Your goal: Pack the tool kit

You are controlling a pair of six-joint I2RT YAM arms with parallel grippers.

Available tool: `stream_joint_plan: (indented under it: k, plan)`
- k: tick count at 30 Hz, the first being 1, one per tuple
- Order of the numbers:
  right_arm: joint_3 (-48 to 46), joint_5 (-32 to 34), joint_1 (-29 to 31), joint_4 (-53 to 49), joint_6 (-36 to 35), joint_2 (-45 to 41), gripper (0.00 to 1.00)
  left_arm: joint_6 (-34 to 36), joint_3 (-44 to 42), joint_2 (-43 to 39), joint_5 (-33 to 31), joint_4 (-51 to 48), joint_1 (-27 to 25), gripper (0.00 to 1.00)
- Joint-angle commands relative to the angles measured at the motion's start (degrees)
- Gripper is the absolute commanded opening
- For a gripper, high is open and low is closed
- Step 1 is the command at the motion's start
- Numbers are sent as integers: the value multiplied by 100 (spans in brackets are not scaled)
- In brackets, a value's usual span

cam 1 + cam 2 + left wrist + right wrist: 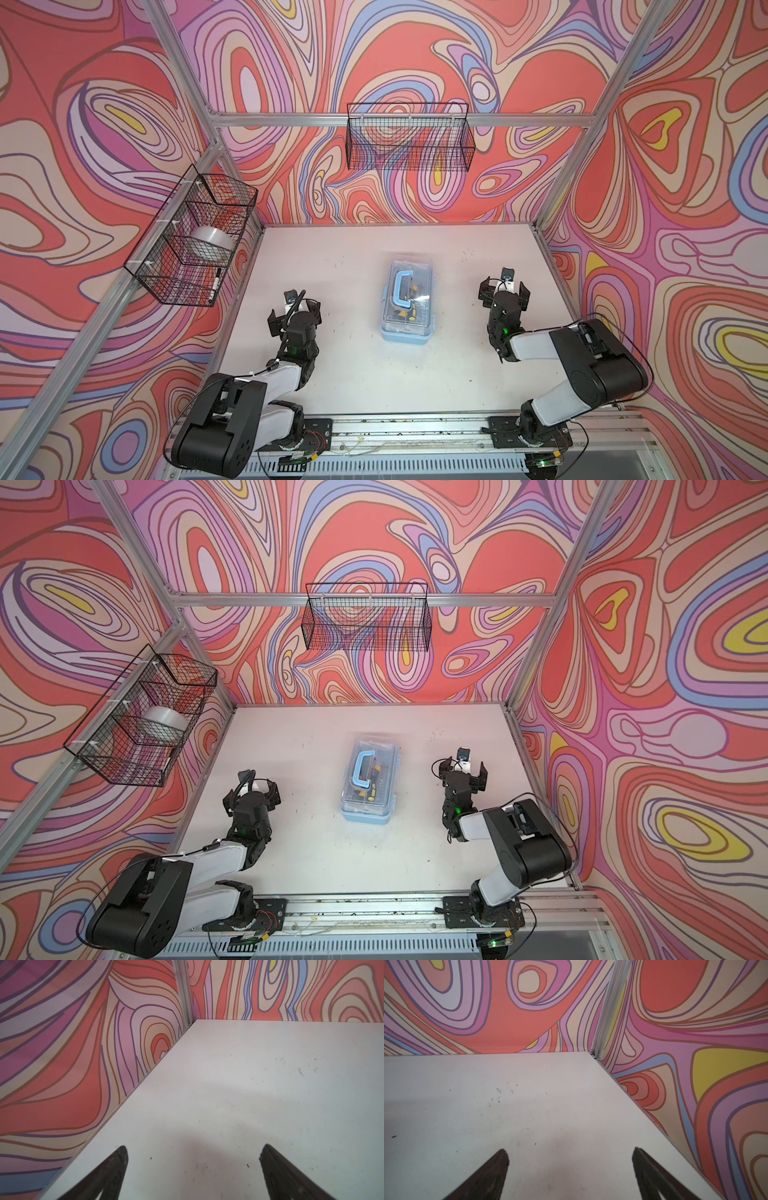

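Arms: both bases sit closest to the camera at the near edge. The left hand point(294, 311) and right hand point(504, 286) hang over bare tabletop point(353, 374), one on each side of the kit and well apart from it.
Hands: both are spread wide and empty. The left wrist view shows just tabletop and patterned walls past the fingers point(112, 1172), and it's the same deal in the right wrist view point(492, 1172).
Tool kit: the tool kit point(409, 303) sits mid-tabletop between the two hands. Its clear lid point(415, 270) looks to be down, the blue handle point(401, 286) lies flat on top, and yellow-and-black tools show through.
Loose tools: none I can spot lying out, so my guess is the packing is basically done.
Handling: I'd say hard, thin plastic that's stiff, light even when loaded, and smooth enough to be slippery. The contents probably rattle and shift if it gets tipped, and the lid could flex or pop.
Where to grab: the handle is the obvious spot, but it's folded flat, so a finger has to get under it. Otherwise pinch across the narrow width low on the light-blue base point(405, 338), not on the lid.
Surface: white, flat and scuffed with dark specks. The case would likely slide if nudged.
Room: swirly pink-orange walls point(665, 208) on three sides. A side basket point(166, 266) holds a whitish roll point(210, 241) and a marker point(214, 284), and the back basket point(409, 137) looks empty. There's plenty of free space around the kit.
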Motion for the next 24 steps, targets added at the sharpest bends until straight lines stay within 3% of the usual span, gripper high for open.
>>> stream_joint_plan:
  k: [1, 5, 10, 12, 13, 14, 15, 16, 17, 18, 20, 21, 22, 24]
  plan:
    - [-28, -344, -33, -362, 196, -303, 98, 105, 51, -131, 157, 303, 78, 100]
    - [-71, -288, -58, -467, 166, -404, 98, 224, 182, -86, -201, 134, 268, 100]
    - [181, -357, -118, -587, 171, -159, 98, 13, 452, 471, 456, 377, 465, 100]
    - [258, -447, -184, -627, 181, -87, 98, -83, 613, 1162, 866, 874, 706, 99]
    - [267, -456, -210, -621, 192, -66, 99, 25, 739, 1344, 1116, 802, 746, 100]
    - [268, -469, -241, -576, 190, -36, 98, -56, 1071, 1177, 1397, -221, 747, 100]
    - [265, -527, -298, -429, 160, 27, 98, -58, 1191, 1219, 1444, -309, 772, 100]
    - [257, -550, -358, -273, 102, 96, 98, 34, 1098, 1410, 1525, 199, 813, 100]
    - [273, -554, -401, -135, 97, 191, 98, -16, 1161, 1382, 1741, -111, 864, 100]
    - [261, -759, -495, 33, 109, 323, 98, -68, 1336, 1312, 1892, -573, 901, 100]
    - [197, -995, -599, 695, 38, 748, 98, 92, 1450, 1577, 2113, -396, 923, 100]
    - [257, -1087, -618, 420, 115, 675, 98, 103, 1569, 1573, 2204, -673, 927, 100]
    - [287, -1350, -707, 177, 185, 584, 98, 81, 1520, 1534, 2237, -629, 923, 100]
    - [33, -1839, -841, 781, 164, 709, 98, 129, 1191, 1723, 2356, 133, 931, 100]
